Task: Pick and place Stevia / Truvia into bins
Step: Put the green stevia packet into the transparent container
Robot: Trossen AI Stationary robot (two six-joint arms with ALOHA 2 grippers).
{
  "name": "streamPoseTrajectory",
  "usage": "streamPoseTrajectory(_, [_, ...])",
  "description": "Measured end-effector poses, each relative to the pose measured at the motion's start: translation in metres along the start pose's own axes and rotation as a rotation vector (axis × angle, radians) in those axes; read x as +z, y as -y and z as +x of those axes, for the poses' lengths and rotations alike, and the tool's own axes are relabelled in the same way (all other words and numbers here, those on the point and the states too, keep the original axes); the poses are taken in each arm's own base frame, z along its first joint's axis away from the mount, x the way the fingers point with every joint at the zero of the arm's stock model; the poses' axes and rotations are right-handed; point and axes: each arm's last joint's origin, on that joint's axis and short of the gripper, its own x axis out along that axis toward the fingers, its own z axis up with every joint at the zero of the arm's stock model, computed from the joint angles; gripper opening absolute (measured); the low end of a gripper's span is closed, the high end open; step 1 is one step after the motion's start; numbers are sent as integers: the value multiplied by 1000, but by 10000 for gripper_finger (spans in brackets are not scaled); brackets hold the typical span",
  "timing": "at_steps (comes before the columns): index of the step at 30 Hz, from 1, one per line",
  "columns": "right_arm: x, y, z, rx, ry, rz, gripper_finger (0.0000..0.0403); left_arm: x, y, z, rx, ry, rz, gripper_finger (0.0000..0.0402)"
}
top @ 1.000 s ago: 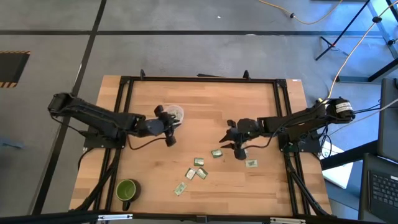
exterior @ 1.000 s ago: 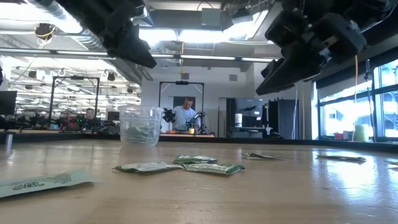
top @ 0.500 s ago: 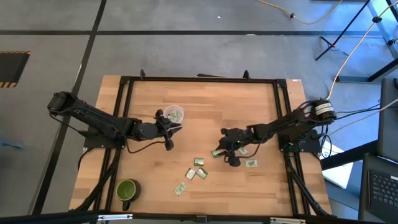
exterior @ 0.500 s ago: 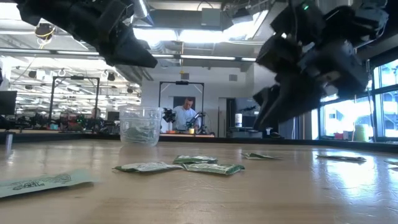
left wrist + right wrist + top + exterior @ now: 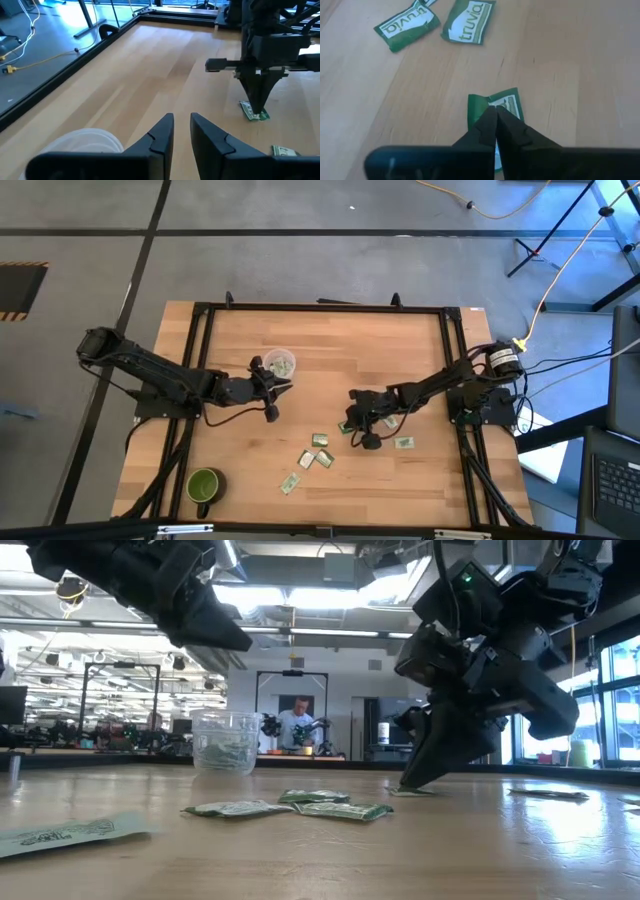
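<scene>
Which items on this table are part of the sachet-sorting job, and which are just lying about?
Part of the job:
- sachet pinched by the right claw
- loose sachets
- clear cup, sachets already inside
- left claw, beside the cup

Just lying about:
- green mug
</scene>
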Motion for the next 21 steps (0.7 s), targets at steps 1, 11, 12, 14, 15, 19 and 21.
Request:
streamPoseTrajectory(1, [0,0,0,-3,-1,0,6,0,0,0,0,-1,1,58])
streamPoseTrajectory(11, [-1,0,0,-2,-16,4,39,-1,0,0,2,-10,7,58])
streamPoseTrajectory(12, [-1,0,0,-2,-16,3,43,-1,0,0,2,-11,8,58])
streamPoseTrajectory(14, [-2,0,0,-2,-17,2,50,-1,0,0,3,-13,9,57])
streamPoseTrajectory(15, [-2,0,0,-2,-17,2,53,-2,0,0,3,-13,9,57])
streamPoseTrajectory(19, [-2,0,0,-2,-18,-9,58,-2,0,0,3,-14,9,53])
streamPoseTrajectory(21, [-2,0,0,-2,-19,-20,56,-2,0,0,3,-14,9,52])
